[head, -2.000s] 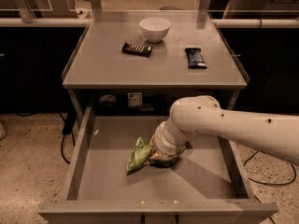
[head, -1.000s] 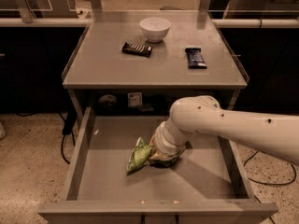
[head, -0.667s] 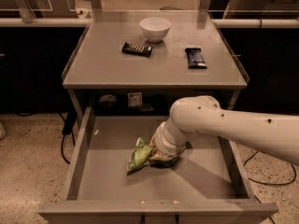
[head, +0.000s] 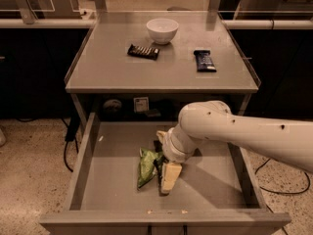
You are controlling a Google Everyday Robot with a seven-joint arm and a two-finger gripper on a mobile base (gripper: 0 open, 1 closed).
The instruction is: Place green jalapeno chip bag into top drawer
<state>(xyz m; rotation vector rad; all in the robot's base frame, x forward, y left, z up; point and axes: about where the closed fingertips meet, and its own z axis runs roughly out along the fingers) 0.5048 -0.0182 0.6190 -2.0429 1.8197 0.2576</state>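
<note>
The green jalapeno chip bag lies crumpled on the floor of the pulled-out top drawer, left of centre. My gripper reaches down into the drawer from the right on a thick white arm, right beside the bag. Its fingers stand apart: one pale finger points toward the drawer front with its dark edge against the bag's right side, and the other tip shows behind it. The fingers look open and the bag rests on the drawer floor.
On the grey table above the drawer stand a white bowl, a dark flat snack bar and a dark blue snack bar. Cables hang to the left of the drawer. The floor is speckled.
The gripper has opened, so the fingers now show spread apart. The bag stays in the same place in the drawer.
</note>
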